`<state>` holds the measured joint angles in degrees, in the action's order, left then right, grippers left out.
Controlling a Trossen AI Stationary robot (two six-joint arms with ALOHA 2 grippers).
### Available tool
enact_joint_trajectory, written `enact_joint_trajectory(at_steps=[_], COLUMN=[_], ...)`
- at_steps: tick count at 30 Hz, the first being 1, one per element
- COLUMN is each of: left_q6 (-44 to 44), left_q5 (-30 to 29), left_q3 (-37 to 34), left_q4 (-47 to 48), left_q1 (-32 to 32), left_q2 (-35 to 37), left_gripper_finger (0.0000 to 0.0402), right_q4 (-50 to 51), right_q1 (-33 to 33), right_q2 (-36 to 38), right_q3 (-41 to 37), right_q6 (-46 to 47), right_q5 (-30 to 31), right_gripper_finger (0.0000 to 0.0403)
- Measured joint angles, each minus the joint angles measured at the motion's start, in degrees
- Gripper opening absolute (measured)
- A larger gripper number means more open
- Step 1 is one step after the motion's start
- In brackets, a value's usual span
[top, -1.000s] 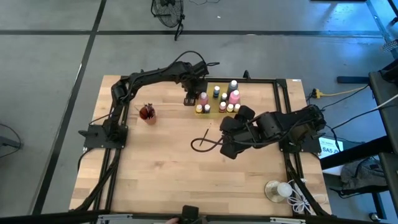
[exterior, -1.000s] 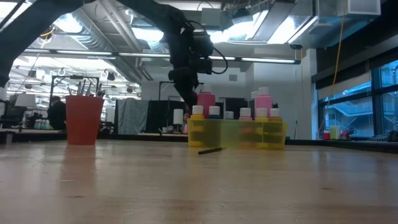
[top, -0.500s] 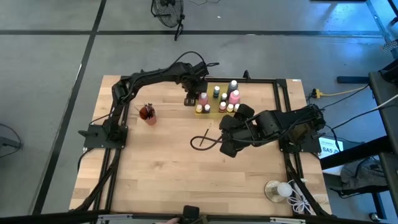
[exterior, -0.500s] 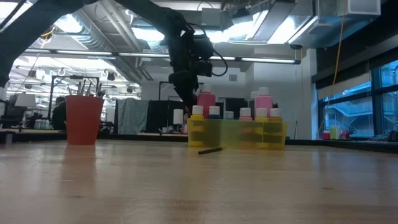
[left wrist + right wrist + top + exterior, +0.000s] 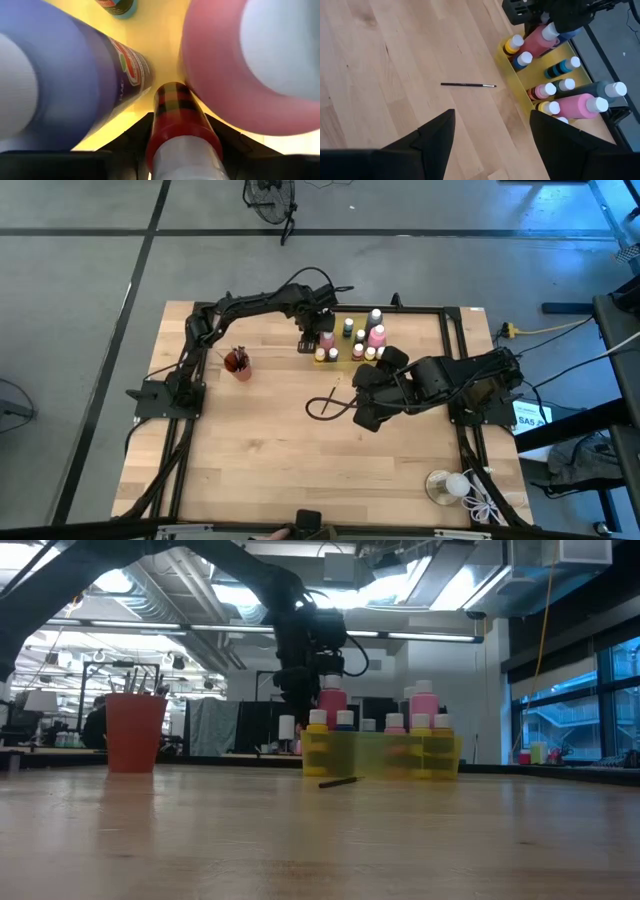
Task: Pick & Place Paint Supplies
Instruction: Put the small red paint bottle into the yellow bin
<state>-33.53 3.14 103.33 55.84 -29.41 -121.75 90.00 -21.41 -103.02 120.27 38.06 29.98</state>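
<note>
High view shows my left gripper (image 5: 312, 338) at the upper middle of the frame, at the left edge of the yellow tray (image 5: 345, 352) of paint bottles. Over the last second it has sunk slightly, staying beside the tall pink bottle (image 5: 327, 338), and its fingers have eased apart a touch.

From the left wrist view, a small red-bodied bottle (image 5: 181, 127) with a white cap sits between my dark fingers (image 5: 125, 142), wedged between the purple bottle (image 5: 65, 80) and that pink one. I judge I am setting it into the tray and starting to let go; whether the fingers grip it firmly I cannot tell.

My right gripper (image 5: 492, 135) hangs at centre right of the high view, fingers spread wide and empty, looking down at the one paintbrush (image 5: 468, 85) lying on the table (image 5: 250, 450) just in front of the tray. The red cup (image 5: 238, 363) stands at the left with brushes in it. I take the loose brush as next.
</note>
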Motion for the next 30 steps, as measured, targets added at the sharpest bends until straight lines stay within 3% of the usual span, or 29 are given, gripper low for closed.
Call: enact_joint_trajectory(at_steps=[19, 30], left_q6=[1.24, 1.32], left_q5=[0.34, 0.98], left_q3=[0.00, 0.00], left_q4=[-0.12, 0.23], left_q1=[-0.01, -0.04], left_q2=[0.00, 0.00], left_gripper_finger=[0.0146, 0.0195], right_q4=[0.02, 0.02], right_q1=[0.79, 0.83], right_q2=[0.00, 0.00], right_q3=[0.00, 0.00], right_q6=[-1.44, -1.70], right_q5=[-0.02, -0.02], right_gripper_finger=[0.0261, 0.0261])
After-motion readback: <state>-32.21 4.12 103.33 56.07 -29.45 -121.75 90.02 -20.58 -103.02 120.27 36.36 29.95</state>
